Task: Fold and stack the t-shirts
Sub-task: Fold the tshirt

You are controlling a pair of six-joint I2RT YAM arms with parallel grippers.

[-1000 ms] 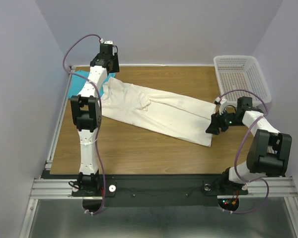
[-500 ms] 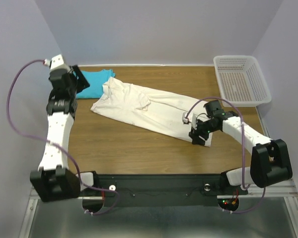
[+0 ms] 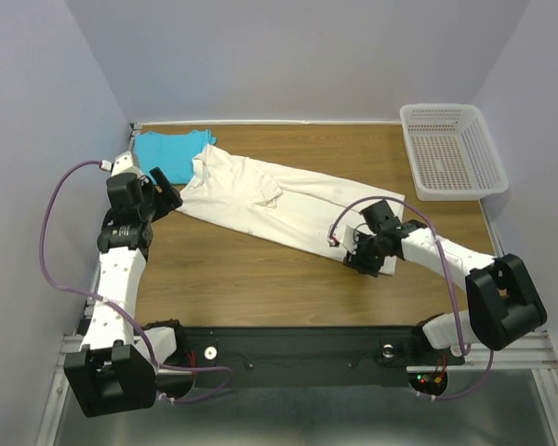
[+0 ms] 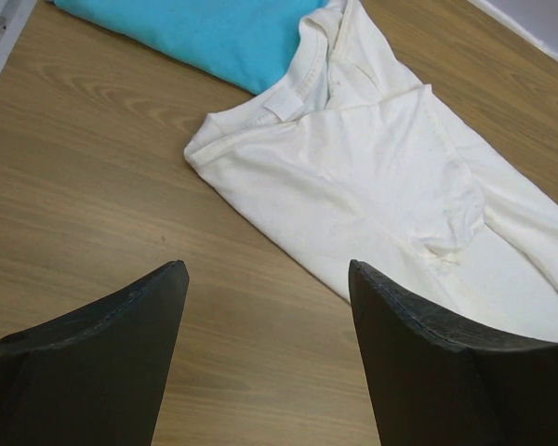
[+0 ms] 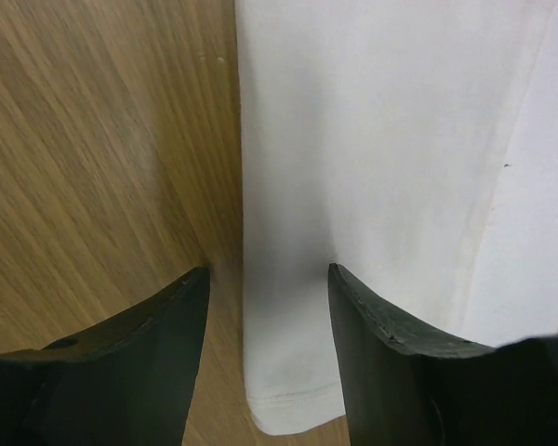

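since a second ago both arms have shifted: left gripper has drawn back from the far-left corner toward the near side, and right gripper has travelled from the basket side inward along the cloth's near end.

cream t-shirt: lies flat as a long, narrow band, running diagonally across the tabletop from far left to near right. its collar end, with a small label showing, points to the far left; a sleeve fold puckers the band partway along.

turquoise t-shirt: lies flat in the far-left corner, its edge meeting the collar of the cream t-shirt.

left gripper, wrist view: jaws spread wide with nothing between them, over bare wood just beside the rounded shoulder edge of the cream t-shirt and apart from the cloth.

right gripper, wrist view: jaws parted, not clamped, straddling the long edge of the cream t-shirt close to its hemmed corner. one finger is over bare wood, the other over cloth. whether either finger touches the fabric cannot be told.

basket: white, perforated, at the far-right corner of the tabletop, close beside the cream t-shirt's right end, well apart from the turquoise t-shirt and both grippers.
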